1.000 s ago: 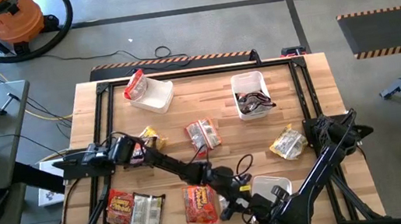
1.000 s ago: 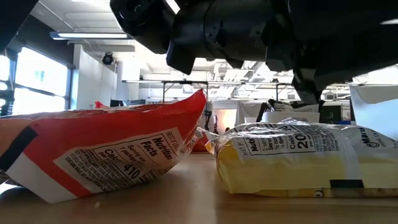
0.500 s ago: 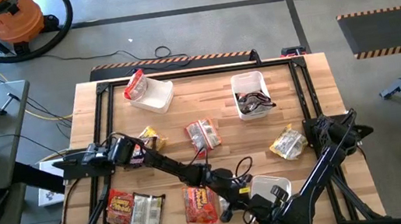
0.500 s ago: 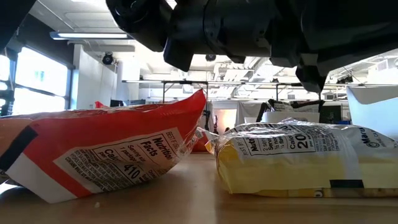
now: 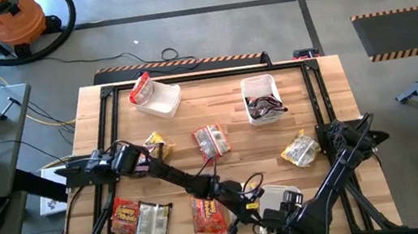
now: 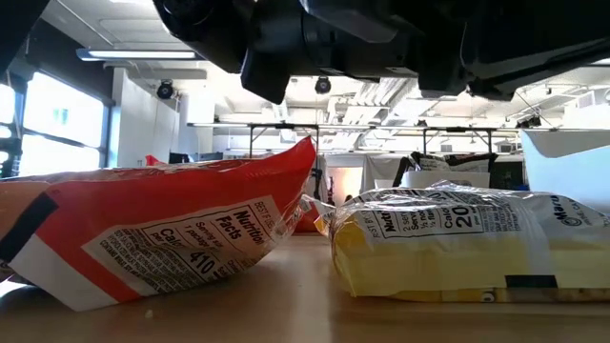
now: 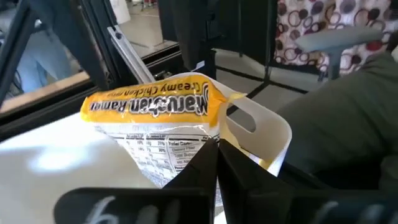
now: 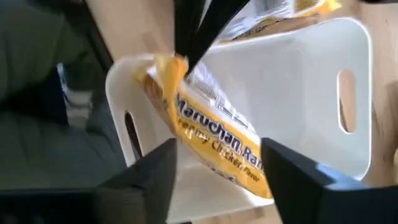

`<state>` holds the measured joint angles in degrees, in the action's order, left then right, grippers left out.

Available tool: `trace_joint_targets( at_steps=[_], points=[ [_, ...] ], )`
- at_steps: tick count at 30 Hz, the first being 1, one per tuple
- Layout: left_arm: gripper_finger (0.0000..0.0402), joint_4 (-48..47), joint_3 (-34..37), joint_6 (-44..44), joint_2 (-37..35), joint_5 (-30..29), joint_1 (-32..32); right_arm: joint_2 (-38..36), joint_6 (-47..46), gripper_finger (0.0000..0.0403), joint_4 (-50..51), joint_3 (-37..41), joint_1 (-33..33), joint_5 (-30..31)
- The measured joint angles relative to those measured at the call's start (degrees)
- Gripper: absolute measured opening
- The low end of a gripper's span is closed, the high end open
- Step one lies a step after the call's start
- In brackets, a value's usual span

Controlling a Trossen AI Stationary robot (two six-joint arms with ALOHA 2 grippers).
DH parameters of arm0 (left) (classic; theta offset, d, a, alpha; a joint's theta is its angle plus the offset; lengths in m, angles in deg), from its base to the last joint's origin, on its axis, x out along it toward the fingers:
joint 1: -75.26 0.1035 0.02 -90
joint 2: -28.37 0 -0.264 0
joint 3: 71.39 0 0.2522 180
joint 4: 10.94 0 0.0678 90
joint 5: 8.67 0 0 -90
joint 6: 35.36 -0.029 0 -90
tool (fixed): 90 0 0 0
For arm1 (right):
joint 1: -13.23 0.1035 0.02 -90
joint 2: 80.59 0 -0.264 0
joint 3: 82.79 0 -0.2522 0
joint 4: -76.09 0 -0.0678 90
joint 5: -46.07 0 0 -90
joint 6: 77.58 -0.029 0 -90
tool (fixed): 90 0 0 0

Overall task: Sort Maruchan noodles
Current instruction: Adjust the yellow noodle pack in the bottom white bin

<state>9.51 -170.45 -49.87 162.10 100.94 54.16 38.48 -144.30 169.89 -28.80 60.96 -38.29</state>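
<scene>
Count recorded: at least ten Maruchan noodle packets [image 5: 211,141] were visible, of red-orange, yellow and dark kinds; three white bins [image 5: 166,102] were visible.

high: straight down over whole surface [image 5: 216,108] | low: surface level, facing room, packets close | both wrists: close on same yellow packet [image 7: 155,112] over white bin [image 8: 298,81]

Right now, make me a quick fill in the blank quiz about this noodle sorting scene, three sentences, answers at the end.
1. The left end effector is shut on a ____ ramen packet labelled Creamy Chicken.
2. That packet hangs over a ____ plastic bin.
3. The right end effector, near the same packet, has its fingers ____.

Missing words: yellow; white; open
</scene>
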Motion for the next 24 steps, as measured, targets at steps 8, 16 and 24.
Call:
trace_joint_targets(
  at_steps=[8, 16, 24],
  points=[
    [0.0001, 0.27, 0.00, -3.63, 0.02, -1.87, -0.73, 0.00, 14.46, 0.0263, -3.06, 4.16, -0.69, -3.36],
    [0.0000, 0.36, 0.02, -4.26, 0.04, -2.30, -0.69, 0.09, 21.63, 0.0240, -13.82, 11.64, -2.60, -6.97],
    [0.0010, -1.67, 0.10, 0.08, -0.42, -5.24, -0.37, 0.11, 14.75, 0.0108, -18.82, 12.60, -2.13, -10.87]
  ],
)
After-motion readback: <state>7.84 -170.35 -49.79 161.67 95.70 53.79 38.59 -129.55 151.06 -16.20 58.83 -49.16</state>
